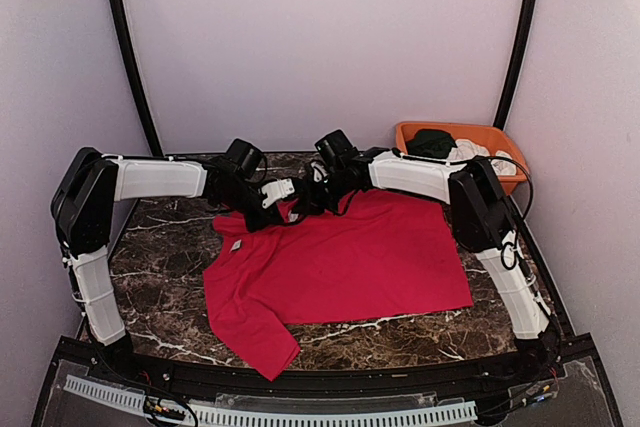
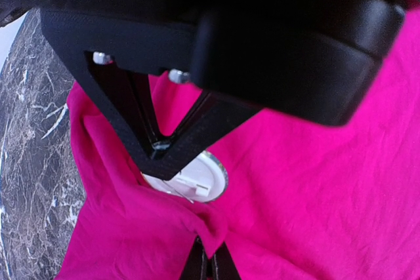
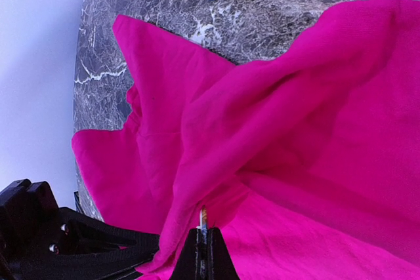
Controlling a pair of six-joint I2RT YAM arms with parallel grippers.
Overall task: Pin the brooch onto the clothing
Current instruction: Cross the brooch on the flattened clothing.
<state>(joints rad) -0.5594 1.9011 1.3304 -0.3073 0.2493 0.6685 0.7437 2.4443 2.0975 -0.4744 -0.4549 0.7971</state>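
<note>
Mostly behind the left pincer point(image 2: 161, 152): brooch point(image 2: 197, 183) on clothing point(image 2: 315, 195).

From high behind the near edge, a fixed camera looks down over the whole marble table point(image 1: 160, 277), while both wrist cameras hang close above the red T-shirt point(image 1: 370, 257), sharing its bunched far edge.

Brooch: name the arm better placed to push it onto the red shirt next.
Right, probably. The right hand is shut on the rim of the brooch, while the left hand only pinches a fold of the shirt beside it.
</note>
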